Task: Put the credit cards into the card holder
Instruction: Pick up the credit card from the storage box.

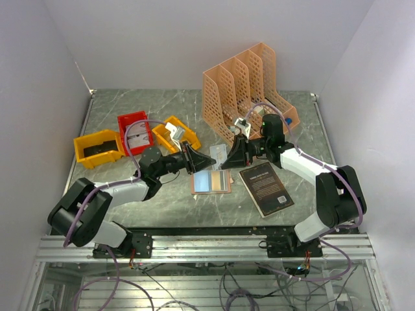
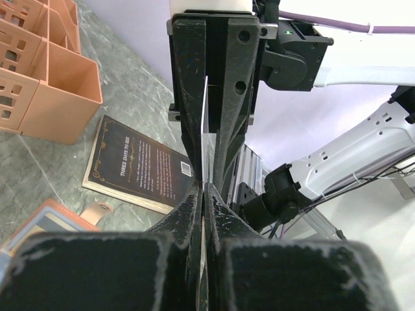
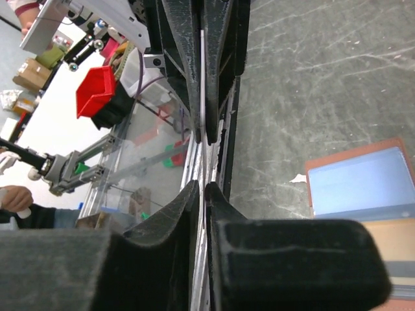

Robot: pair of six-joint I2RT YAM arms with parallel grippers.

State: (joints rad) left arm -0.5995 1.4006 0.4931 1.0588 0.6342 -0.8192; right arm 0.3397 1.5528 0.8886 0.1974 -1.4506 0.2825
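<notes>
Pale walls (image 1: 194,39), grey marbled tabletop (image 1: 162,107)

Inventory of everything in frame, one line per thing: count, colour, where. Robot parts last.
credit card: one clearly seen, pale, mid-table, in the air between both arms' fingers
card holder: one, salmon with blue-grey inside, open on the table just nearer than the card
book: one, black, right of the card holder
file organizer: one, peach lattice, back right
yellow bins: two, back left, either side of the red one
red bin: one, back left
table: one, grey marbled
arms: two, white and black, left, right, meeting mid-table
left fingers: black, shut on the credit card
right fingers: black, closing on the credit card
</notes>
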